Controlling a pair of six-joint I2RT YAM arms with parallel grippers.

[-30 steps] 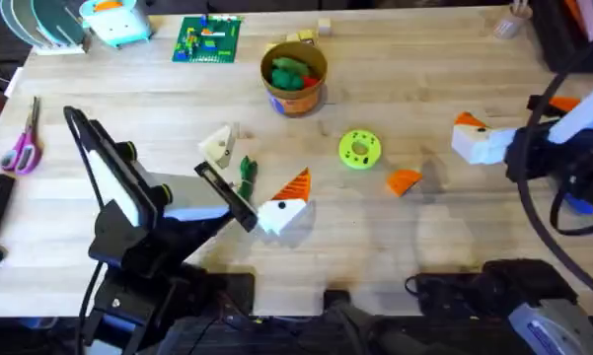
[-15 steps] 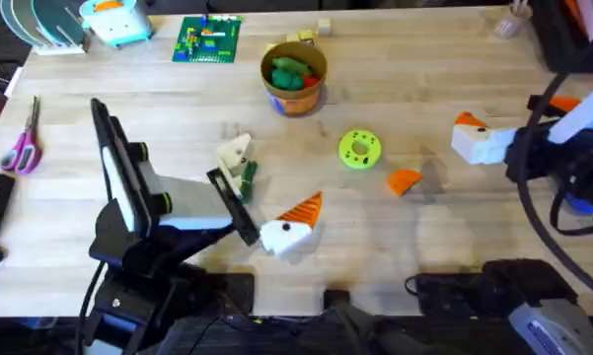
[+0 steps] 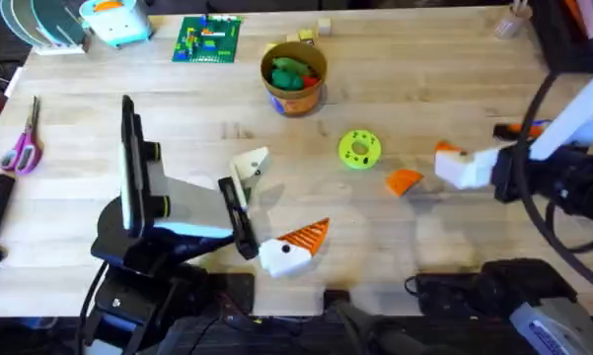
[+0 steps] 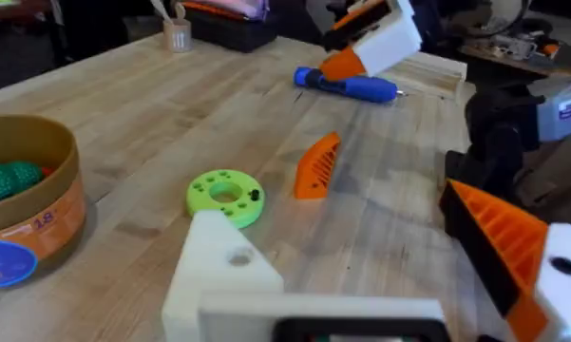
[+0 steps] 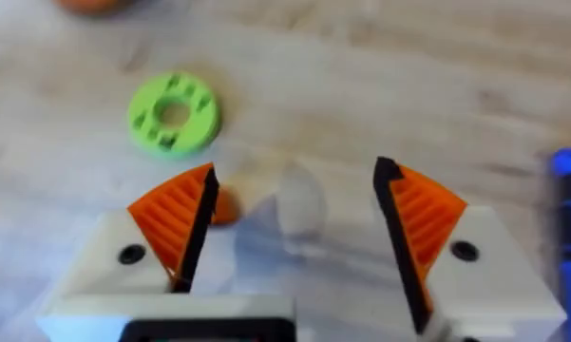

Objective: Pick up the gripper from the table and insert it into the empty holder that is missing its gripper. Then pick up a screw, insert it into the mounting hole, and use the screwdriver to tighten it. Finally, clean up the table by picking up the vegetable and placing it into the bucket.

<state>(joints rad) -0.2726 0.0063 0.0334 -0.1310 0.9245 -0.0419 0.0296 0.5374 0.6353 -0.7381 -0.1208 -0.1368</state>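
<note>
My right gripper [image 5: 295, 209], fingers spread and empty, has slid in near the loose orange wedge [image 3: 405, 180] on the table, so I judge pickup is next. My left gripper [image 3: 288, 194] has swung round, wide open, its bare holder [image 3: 249, 166] waiting. I count two arms, one bucket [image 3: 294, 97], one screwdriver [image 4: 347, 85], one green disc [image 3: 359, 148].

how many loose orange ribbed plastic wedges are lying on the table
1. The small orange ribbed plastic wedge lies on the wooden table, between the yellow-green disc and the right gripper.
</note>
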